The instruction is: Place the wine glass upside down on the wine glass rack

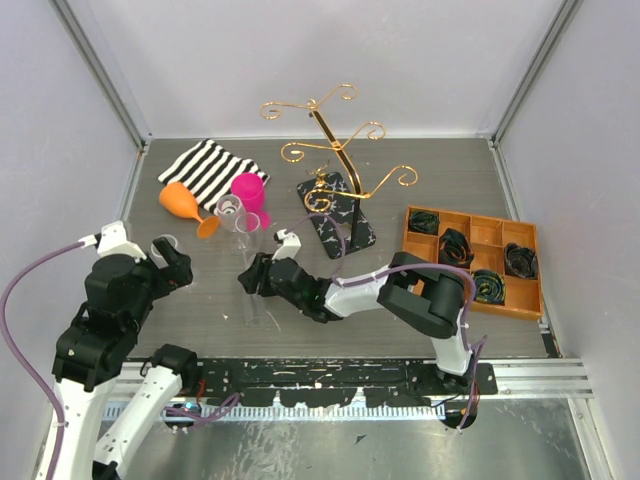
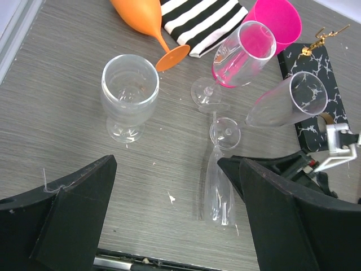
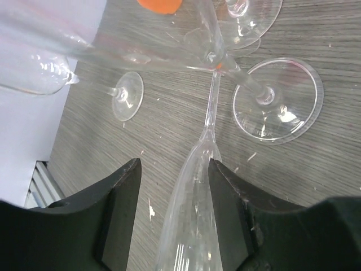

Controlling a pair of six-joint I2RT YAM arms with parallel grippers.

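On the table (image 1: 440,180) the wine glass rack (image 1: 345,220) stands at 12 o'clock. The left gripper (image 2: 175,186), at 8 o'clock, is spread wide and empty. The right gripper (image 3: 175,166) has its jaws apart around the wine glass (image 3: 189,192), which lies flat at 7 o'clock from the rack. I think it should close gently on the thin bowl and then lift level.

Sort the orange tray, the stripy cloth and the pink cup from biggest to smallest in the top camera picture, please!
1. orange tray, biggest
2. stripy cloth, much smaller, though it lies farther back
3. pink cup, clearly smallest
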